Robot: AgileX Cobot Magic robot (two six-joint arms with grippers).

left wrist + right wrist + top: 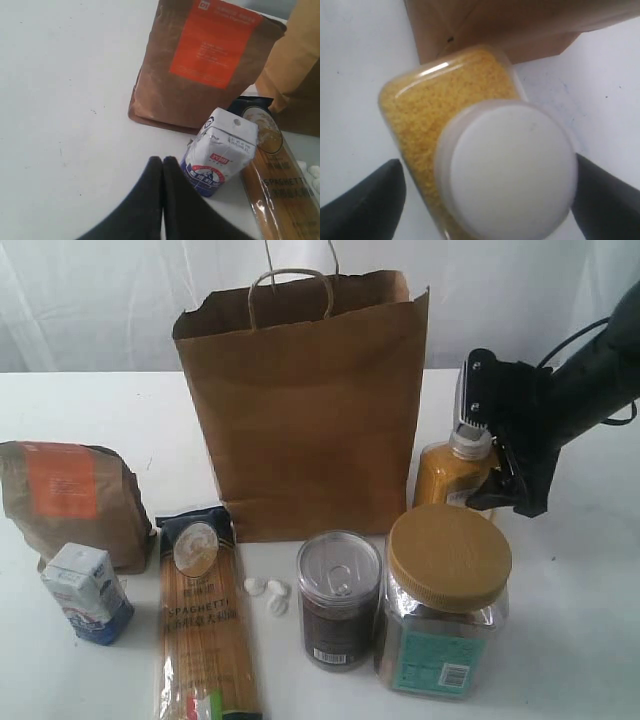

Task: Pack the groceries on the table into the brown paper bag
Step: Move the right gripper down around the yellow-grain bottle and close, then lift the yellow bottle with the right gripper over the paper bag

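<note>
The tall brown paper bag [300, 410] stands upright on the white table [580, 620]. My right gripper [490, 455] is open and straddles the white cap [507, 165] of the yellow spice bottle [450, 475], just right of the bag. In the right wrist view one finger [375, 200] stands clear of the bottle [445, 110], while the other sits at the cap's edge. My left gripper [163, 159] is shut on nothing, close to the blue-white carton [220, 152]. The brown pouch [70, 500], carton [88, 592], spaghetti packet [205, 630] and two jars [340, 600] [447, 600] rest in front.
A few small white pieces [268, 592] lie between the spaghetti packet and the metal-lidded jar. The tan-lidded jar stands right in front of the spice bottle. White curtains hang behind the table. The left arm does not show in the exterior view.
</note>
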